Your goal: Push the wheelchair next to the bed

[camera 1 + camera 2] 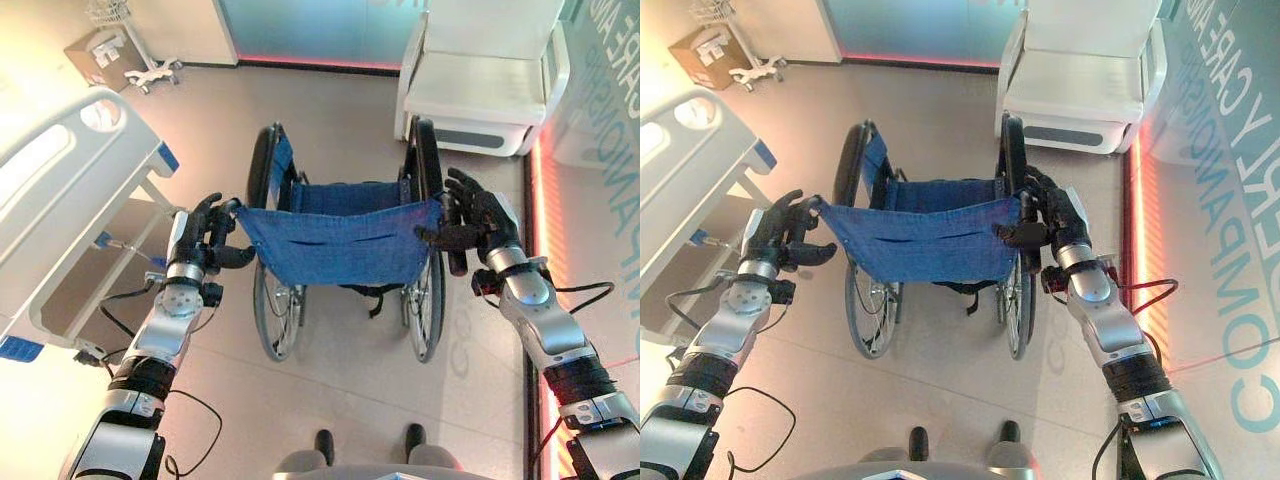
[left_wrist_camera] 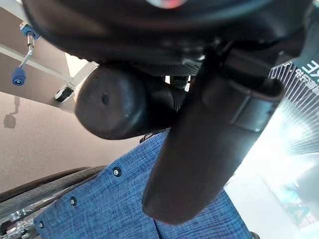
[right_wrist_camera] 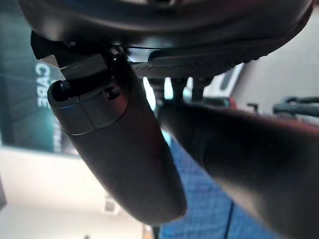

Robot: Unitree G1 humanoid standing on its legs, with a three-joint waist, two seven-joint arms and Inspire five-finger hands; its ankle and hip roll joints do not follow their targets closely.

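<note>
A wheelchair (image 1: 340, 245) with a blue cloth back and large black wheels stands in the middle of the floor, facing away from me. My left hand (image 1: 205, 240) is open at its left push handle (image 2: 114, 107). My right hand (image 1: 478, 222) is open at the right push handle (image 3: 249, 164), the thumb across the top corner of the blue back. The bed (image 1: 60, 190), white-framed with blue corner pieces, lies along the left side, its footboard a short gap from the wheelchair's left wheel.
A white armchair (image 1: 490, 85) stands at the back right, just beyond the wheelchair's right wheel. A cardboard box (image 1: 100, 55) and a wheeled white stand (image 1: 150, 70) sit at the back left. A glowing red strip (image 1: 540, 200) runs along the floor on the right.
</note>
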